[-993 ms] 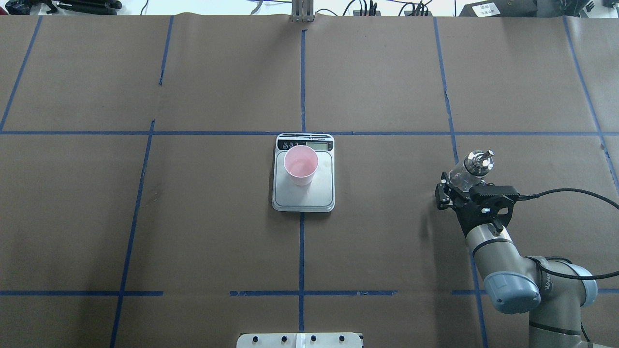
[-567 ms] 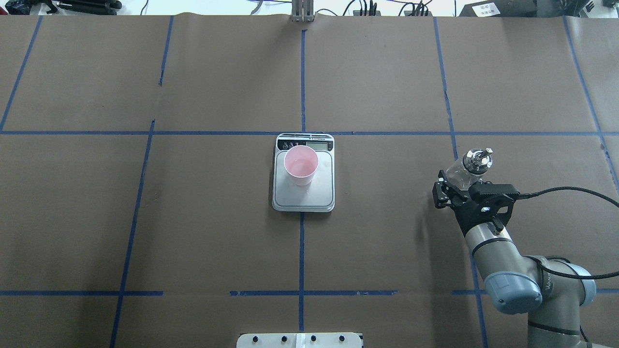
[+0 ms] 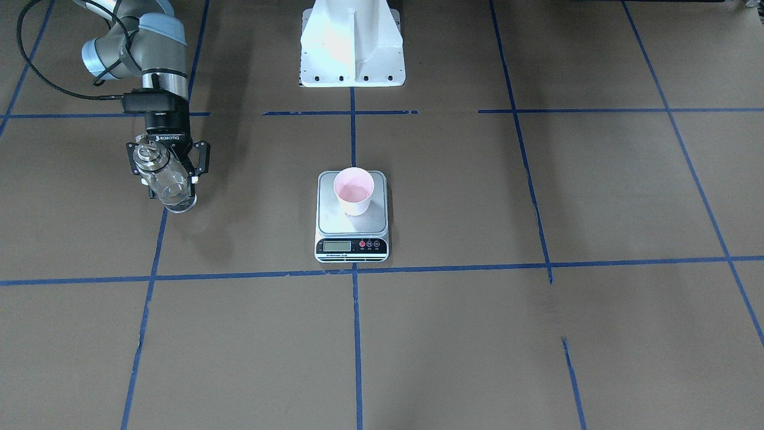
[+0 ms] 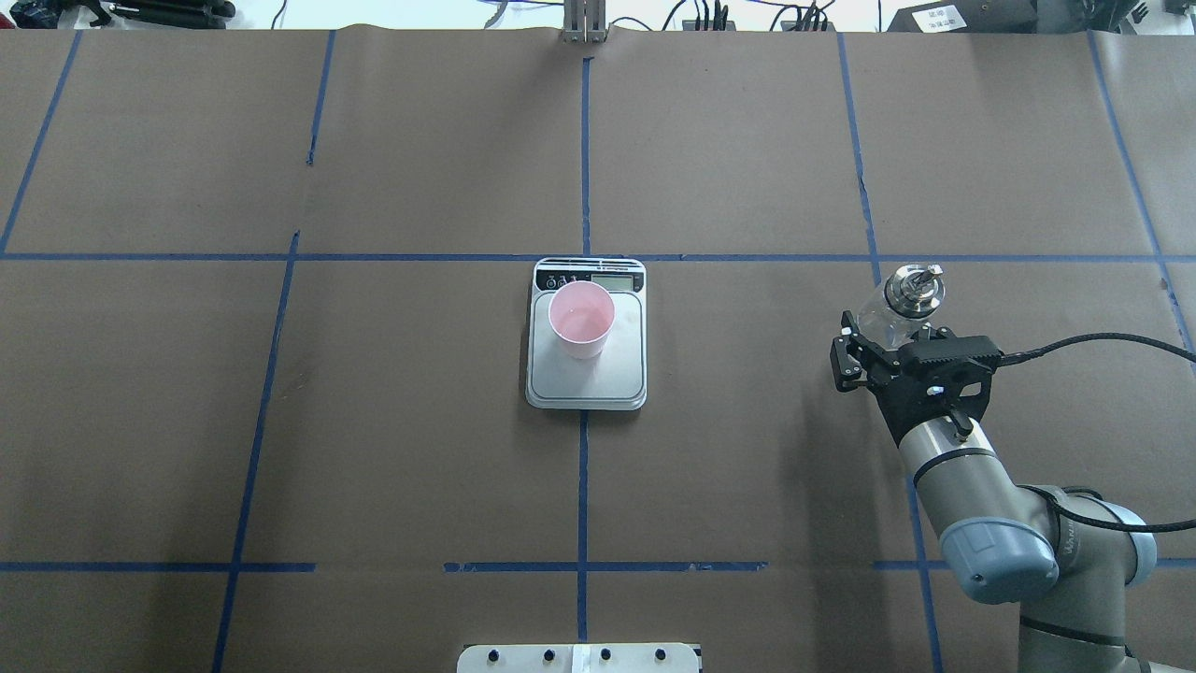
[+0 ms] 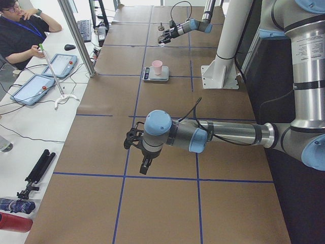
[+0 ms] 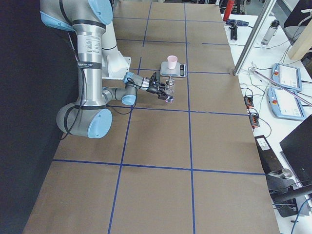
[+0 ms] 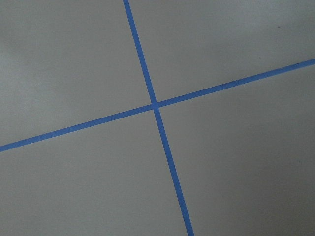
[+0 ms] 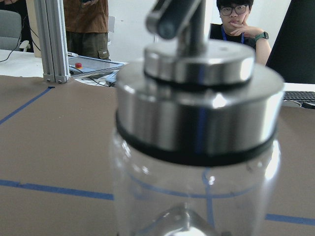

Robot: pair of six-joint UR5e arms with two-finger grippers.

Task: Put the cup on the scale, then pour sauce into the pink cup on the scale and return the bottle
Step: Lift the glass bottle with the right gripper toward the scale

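The pale pink cup [image 4: 581,318] stands upright on the far part of the silver scale [image 4: 586,381] at the table's middle; both also show in the front view, the cup [image 3: 353,190] on the scale [image 3: 334,222]. My right gripper [image 4: 883,344] is shut on the clear glass bottle [image 4: 903,301], far to the scale's right. The bottle [image 3: 168,181] stands nearly upright, metal cap and spout on top, its base close to the table. Clear sauce shows faintly inside it. The bottle fills the right wrist view [image 8: 197,147]. My left gripper [image 5: 133,141] shows only in the left side view; it is open.
The white robot base [image 3: 351,48] stands behind the scale on my side. An aluminium post [image 4: 584,23] rises at the table's far edge. Operators, tablets [image 5: 61,63] and cables lie on the bench beyond it. Blue tape lines cross the brown table cover.
My right gripper has carried the bottle slightly farther from me and lifted it a little. Cup and scale have not moved.
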